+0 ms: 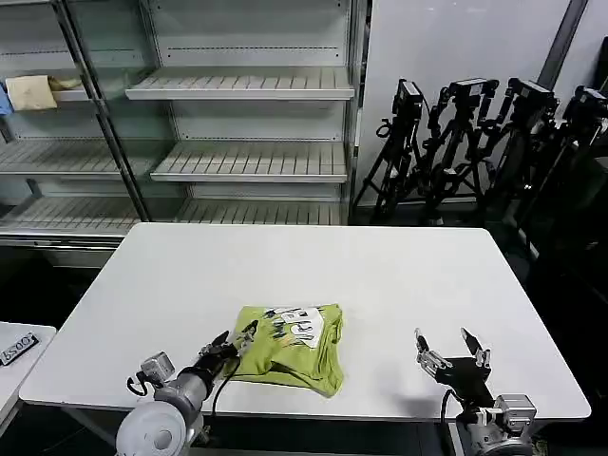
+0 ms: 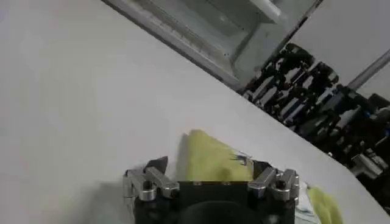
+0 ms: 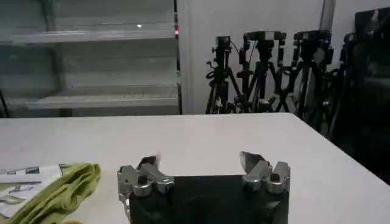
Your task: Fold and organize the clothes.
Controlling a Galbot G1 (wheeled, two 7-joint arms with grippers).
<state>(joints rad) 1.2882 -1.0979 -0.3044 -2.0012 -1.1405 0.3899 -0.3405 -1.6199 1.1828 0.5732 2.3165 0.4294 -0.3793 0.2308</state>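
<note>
The T-shirt (image 1: 290,344) lies folded into a small bundle near the front edge of the tabletop (image 1: 380,266), so the folding seems mostly done. The left claw (image 1: 237,339), wide, is at its left edge. The right claw (image 1: 451,347), wide and empty, waits well apart from the T-shirt.

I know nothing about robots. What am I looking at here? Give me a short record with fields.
Surface: white rectangular table
Garment: lime yellow-green cotton T-shirt, folded into a compact bundle, white and black print facing up, near the table's front edge
Left tool: open, at the shirt's left edge, fingers straddling the fabric
Right tool: open, holding nothing, to the right of the shirt and apart from it
Background: grey metal shelving, black camera tripods
</note>
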